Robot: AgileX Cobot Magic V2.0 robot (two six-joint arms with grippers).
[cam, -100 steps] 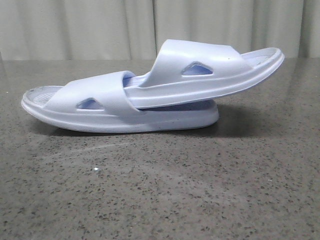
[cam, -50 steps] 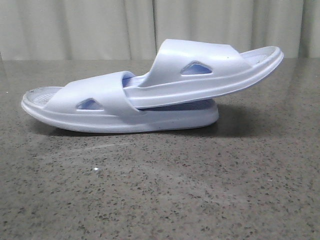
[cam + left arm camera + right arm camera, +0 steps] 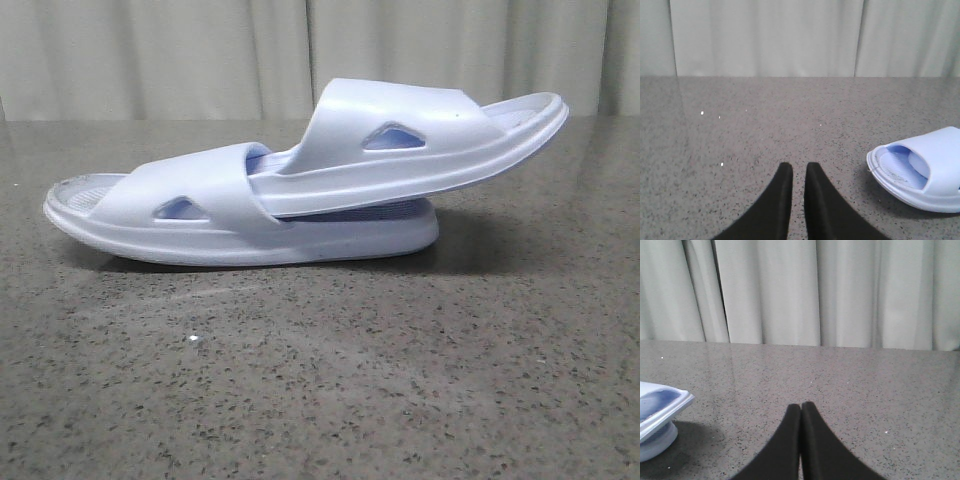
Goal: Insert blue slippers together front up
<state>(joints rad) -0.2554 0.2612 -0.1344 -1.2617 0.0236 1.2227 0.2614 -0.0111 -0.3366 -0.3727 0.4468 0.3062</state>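
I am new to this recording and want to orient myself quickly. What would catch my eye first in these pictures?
First, the blue slippers in the middle of the speckled grey table: one lies flat, and the other has one end pushed under its strap, rising tilted to the right. Both face strap up. Next, the left gripper and right gripper sit apart from the pair, holding nothing, the right one shut and the left nearly so.
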